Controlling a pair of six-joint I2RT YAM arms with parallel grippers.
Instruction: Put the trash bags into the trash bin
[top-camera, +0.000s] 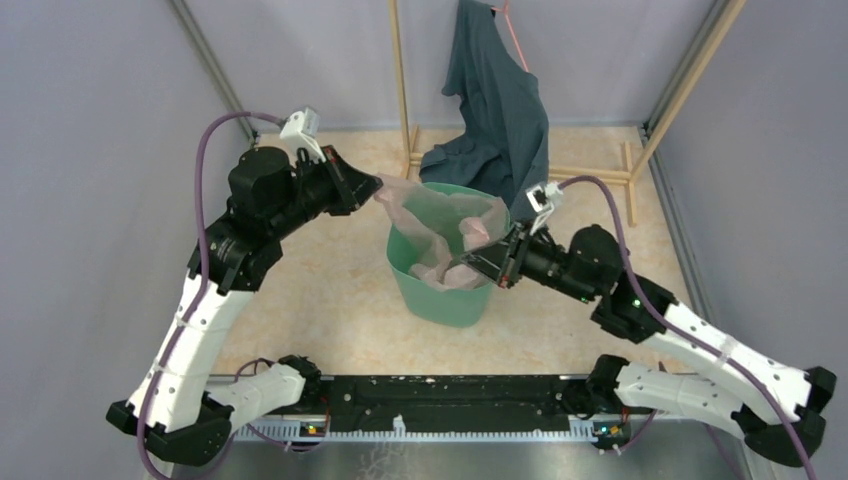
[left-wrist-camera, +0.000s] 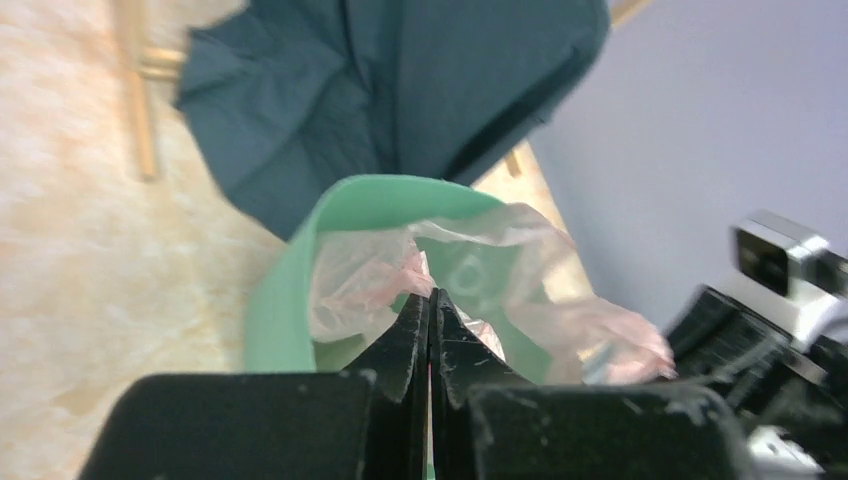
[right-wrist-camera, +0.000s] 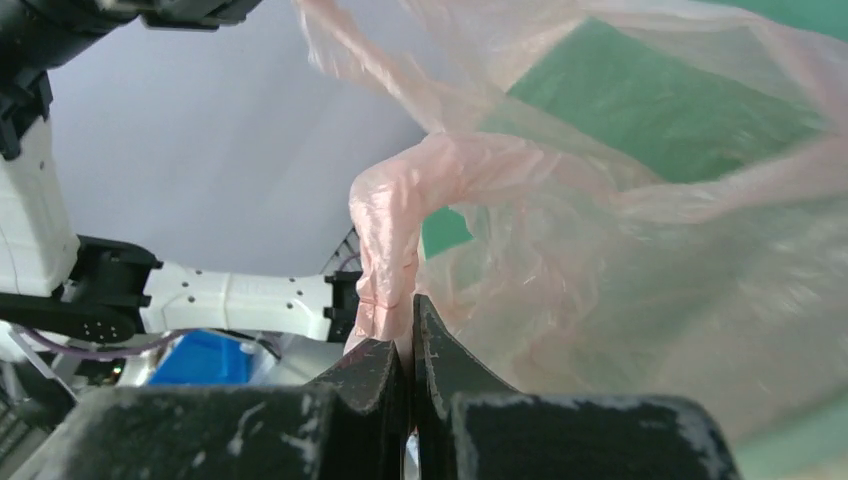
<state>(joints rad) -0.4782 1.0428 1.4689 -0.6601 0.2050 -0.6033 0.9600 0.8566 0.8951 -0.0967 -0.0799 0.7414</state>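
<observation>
Top external view looks down from above and behind the arm bases, taking in the table (top-camera: 300, 300); left wrist view faces out past the left gripper (left-wrist-camera: 431, 300), near the trash bin (left-wrist-camera: 275, 310); right wrist view, past the right gripper (right-wrist-camera: 410, 325), sits closest, against the trash bags (right-wrist-camera: 600, 280); all three share bin and bags.

The thin translucent pale pink plastic film bag (top-camera: 450, 225) is wrinkled, soft and faintly shiny. The mint-green plastic bin (top-camera: 440, 300) has smooth, satin sides. The dark teal-grey cloth garment (top-camera: 500, 110) looks matt and softly creased. The slim pale wooden frame (top-camera: 400, 70) is bare, smooth timber. The desk (top-camera: 330, 300) has a mottled beige, matt surface. The left pincer (left-wrist-camera: 432, 310) and right pincer (right-wrist-camera: 411, 325) are matt black plastic, scuffed and flecked white.
</observation>
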